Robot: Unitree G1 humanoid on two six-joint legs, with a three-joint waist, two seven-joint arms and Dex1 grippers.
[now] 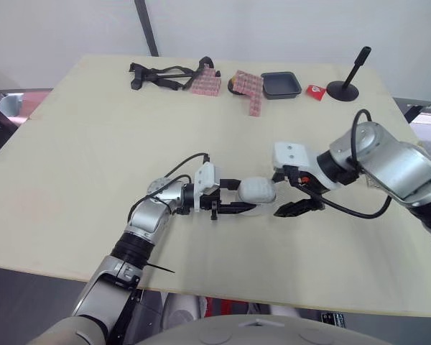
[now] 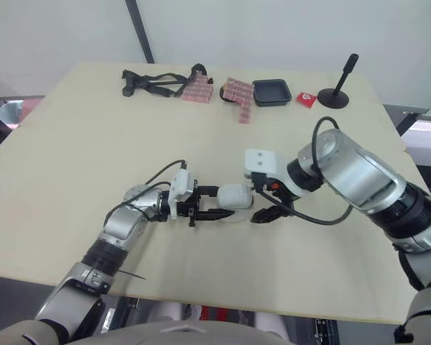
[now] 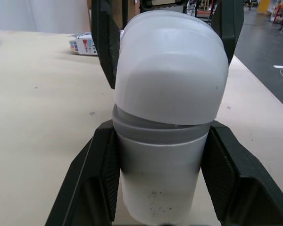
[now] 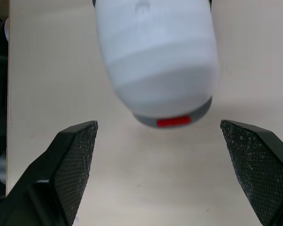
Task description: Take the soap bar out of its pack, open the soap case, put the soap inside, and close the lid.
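Observation:
A white rounded soap case [image 1: 257,190] lies lengthwise between the fingers of my left gripper [image 1: 246,195], which is shut on it, low over the table near the front middle. In the left wrist view the case's lid [image 3: 172,70] sits over its base [image 3: 158,179] with a grey band showing between them. My right gripper [image 1: 292,192] is open just off the case's right end, one finger [image 4: 68,160] on each side and not touching. That end carries a small red tab [image 4: 173,122]. A small red soap pack [image 1: 316,90] lies at the back right.
Along the far edge of the table [image 1: 72,165] are a black strap [image 1: 165,75], two pink patterned pieces [image 1: 207,85] [image 1: 251,92], a black tray [image 1: 280,84] and a black stand [image 1: 345,86]. Bare tabletop surrounds both grippers.

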